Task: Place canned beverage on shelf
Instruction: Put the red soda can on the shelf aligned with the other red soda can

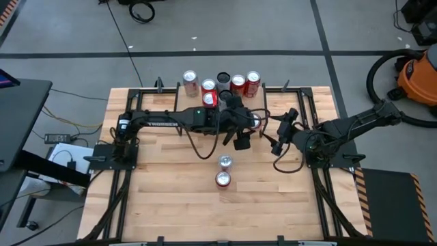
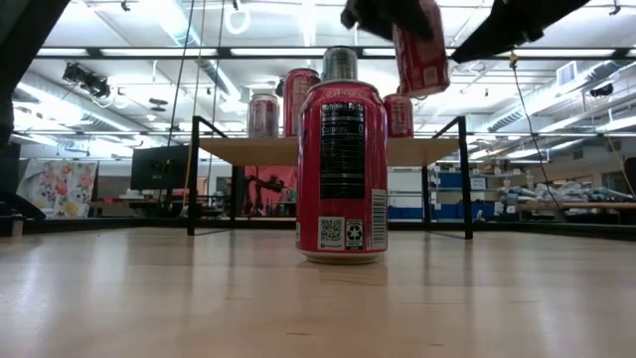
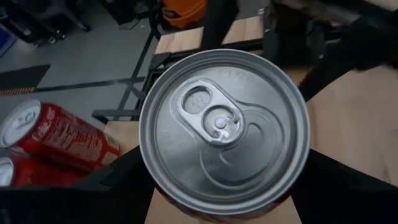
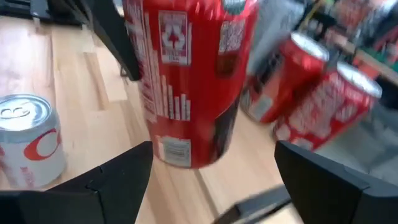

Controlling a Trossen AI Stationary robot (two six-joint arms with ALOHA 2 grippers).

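Your left hand (image 1: 247, 125) gripped a red can (image 2: 419, 50), lifted above the shelf (image 2: 328, 150) to clear cans already there. Your right hand (image 1: 281, 134) moved open toward it over the worktop (image 1: 171, 198).

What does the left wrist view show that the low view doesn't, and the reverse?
Only the left wrist view: the held can's silver lid and pull tab, with the left hand gripping its sides. Only the low view: a red can standing on the table close to the camera, and the shelf's plank on black legs. Both show the held can and red cans on the shelf.
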